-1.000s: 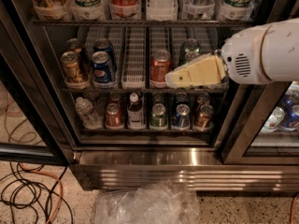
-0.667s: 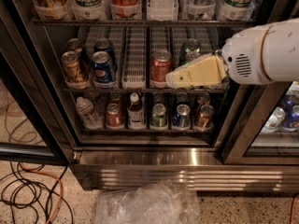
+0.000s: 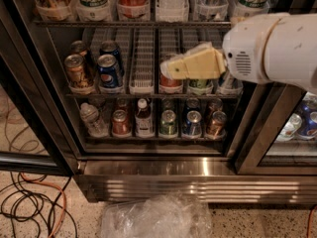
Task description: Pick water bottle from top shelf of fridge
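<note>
The gripper [image 3: 168,69] hangs before the red can [image 3: 171,84] on the fridge's [image 3: 198,168] middle rack [image 3: 116,95] — pads [image 3: 193,63] wide apart, nothing held. The top shelf [image 3: 133,23] is above.

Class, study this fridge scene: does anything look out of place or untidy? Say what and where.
Crumpled clear plastic lies on the floor before the fridge, with loose cables tangled at left. The gripper hangs by the middle shelf.

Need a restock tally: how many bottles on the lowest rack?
2: clear bottle far left, brown-drink bottle third along. The gripper is at the middle rack; more may hide behind.
</note>
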